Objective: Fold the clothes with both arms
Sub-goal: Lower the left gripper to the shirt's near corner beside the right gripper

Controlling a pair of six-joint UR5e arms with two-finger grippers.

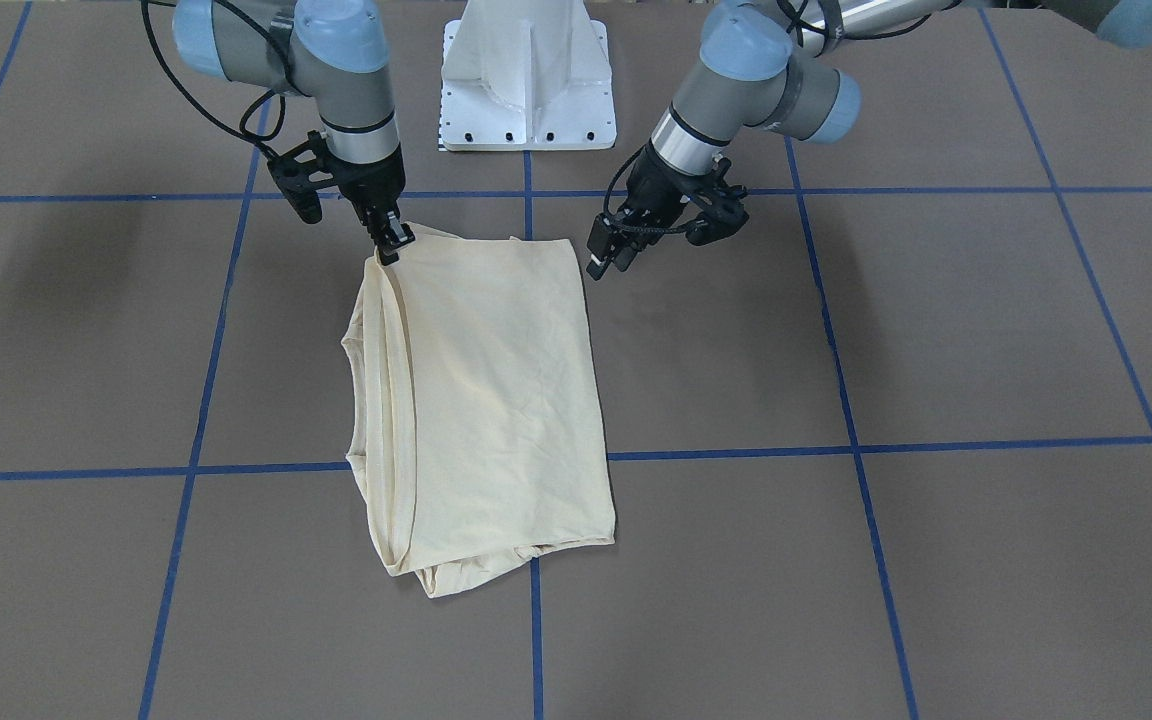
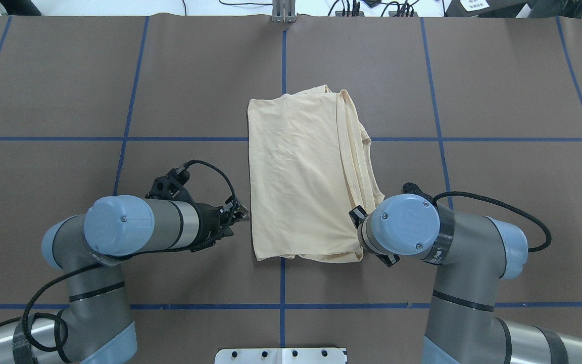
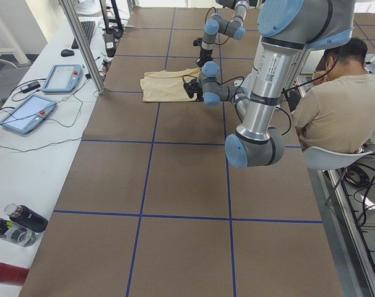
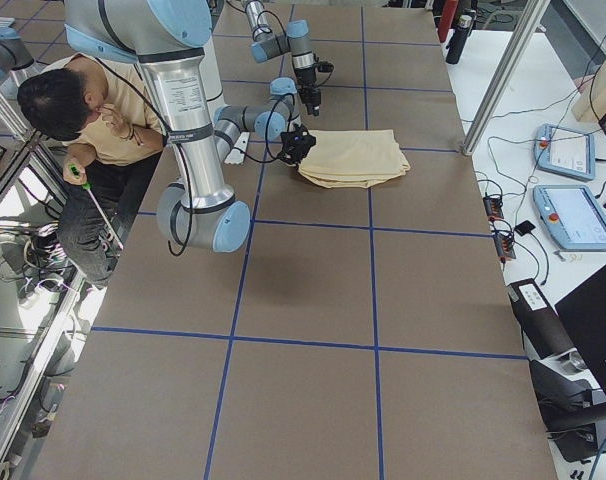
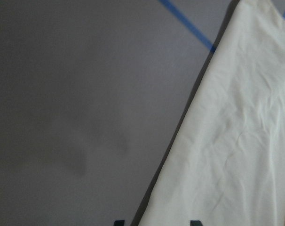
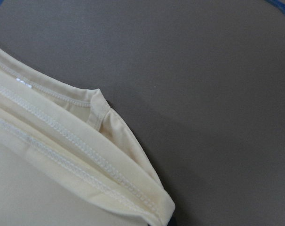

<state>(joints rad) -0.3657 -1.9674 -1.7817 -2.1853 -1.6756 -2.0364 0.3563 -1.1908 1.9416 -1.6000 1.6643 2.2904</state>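
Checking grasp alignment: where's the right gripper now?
Front-facing view, left half: the right gripper sits at a corner of the T-shirt, at its end toward the white pedestal, on the side with stacked hems.

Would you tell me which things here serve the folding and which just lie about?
Job: folded pale cream-yellow fabric T-shirt; left black two-finger end effector; right black two-finger end effector.
Lying about: grey touchscreen pendants; dark bottles; seated person.

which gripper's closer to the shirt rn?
Right. The right gripper touches the shirt at a corner nearest the robot; the left gripper hangs just off the opposite side edge, apart from the fabric.
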